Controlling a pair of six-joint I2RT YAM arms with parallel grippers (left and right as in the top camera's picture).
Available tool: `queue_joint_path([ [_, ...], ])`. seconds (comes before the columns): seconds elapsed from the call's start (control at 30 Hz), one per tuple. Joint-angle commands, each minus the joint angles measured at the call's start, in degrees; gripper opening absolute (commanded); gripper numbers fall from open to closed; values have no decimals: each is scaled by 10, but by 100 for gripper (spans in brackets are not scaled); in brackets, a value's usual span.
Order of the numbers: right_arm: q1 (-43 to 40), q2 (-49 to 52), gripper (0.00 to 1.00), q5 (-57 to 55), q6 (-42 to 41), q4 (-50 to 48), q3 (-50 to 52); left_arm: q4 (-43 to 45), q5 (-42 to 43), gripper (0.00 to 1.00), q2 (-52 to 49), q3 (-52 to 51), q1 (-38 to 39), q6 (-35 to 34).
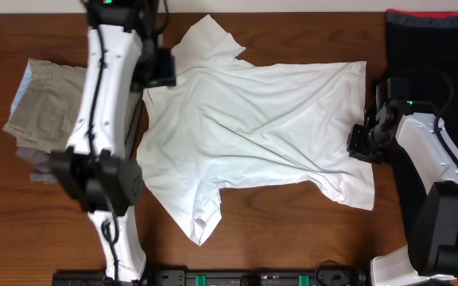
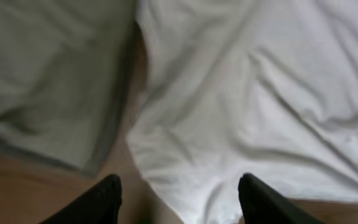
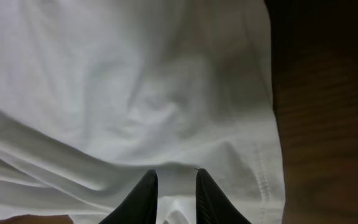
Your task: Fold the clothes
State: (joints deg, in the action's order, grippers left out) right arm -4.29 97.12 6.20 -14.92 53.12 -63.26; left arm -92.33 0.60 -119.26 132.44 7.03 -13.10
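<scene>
The white T-shirt [image 1: 253, 135] lies spread and wrinkled on the wooden table [image 1: 293, 230], neck end to the left and hem to the right. My left gripper [image 1: 159, 71] hovers over the shirt's upper left shoulder. In the left wrist view its fingers [image 2: 179, 183] are wide open and empty above the shirt's edge [image 2: 247, 112]. My right gripper [image 1: 359, 144] is at the shirt's right hem. In the right wrist view its fingers [image 3: 176, 177] are close together with nothing between them, above the white cloth [image 3: 135, 81].
Folded khaki-olive trousers [image 1: 50, 107] lie at the left, next to the left arm, and show in the left wrist view [image 2: 42, 74]. A black garment with a red edge band [image 1: 436, 40] lies at the far right behind the right arm. Bare wood [image 3: 328, 124] borders the hem.
</scene>
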Motion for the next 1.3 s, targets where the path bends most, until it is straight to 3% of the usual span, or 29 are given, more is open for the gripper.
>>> queue_joint_path([
  [0.0,-2,0,20,0,-7,-10,8,-45,-73,61,48,-3,-9,-45],
  [0.17,-2,1,22,14,-8,-39,42,-45,-71,61,127,-97,-9,-79],
  [0.33,-2,1,26,33,8,-50,53,-31,-67,61,211,-287,-8,-117],
  [0.57,-2,1,27,92,57,-59,53,168,169,61,326,-639,-3,-72],
  [0.77,-2,1,28,131,84,-66,53,282,189,61,334,-821,4,-78],
  [1.13,-1,1,30,134,81,-67,53,454,194,61,331,-936,4,-128],
  [1.27,-1,1,31,134,81,-73,53,474,167,43,313,-939,4,-142],
])
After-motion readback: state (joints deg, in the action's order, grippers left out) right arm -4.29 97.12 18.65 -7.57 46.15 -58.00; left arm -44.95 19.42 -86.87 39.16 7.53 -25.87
